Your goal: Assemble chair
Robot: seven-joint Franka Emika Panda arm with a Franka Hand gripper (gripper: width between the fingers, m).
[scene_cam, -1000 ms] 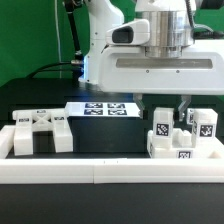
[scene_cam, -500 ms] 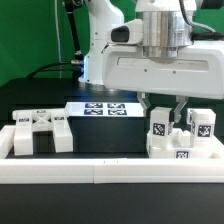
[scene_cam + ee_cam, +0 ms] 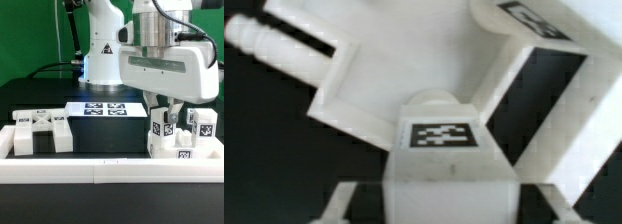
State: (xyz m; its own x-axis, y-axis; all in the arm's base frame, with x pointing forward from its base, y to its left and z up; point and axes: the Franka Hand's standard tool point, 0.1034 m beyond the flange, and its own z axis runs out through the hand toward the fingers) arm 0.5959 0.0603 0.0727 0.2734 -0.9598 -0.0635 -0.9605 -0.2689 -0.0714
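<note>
The chair stands partly built at the exterior view's right, a white blocky base (image 3: 182,146) with upright tagged posts. My gripper (image 3: 163,112) hangs straight down over it, shut on the nearer post (image 3: 160,130). A second tagged post (image 3: 204,126) stands just beside it, free. In the wrist view the held post (image 3: 441,132) shows its square tag, with a finger (image 3: 345,200) on each side touching it. My gripper (image 3: 441,205) sits low over the post. Behind it lies the black table.
Another white chair part (image 3: 40,132) with small tags lies at the exterior view's left. The marker board (image 3: 103,108) lies flat behind it on the black table. A long low white border rail (image 3: 110,172) runs along the front edge.
The hand has turned about its vertical axis while staying over the same post; the jaws have closed further onto it. The left part and the marker board have not moved.
</note>
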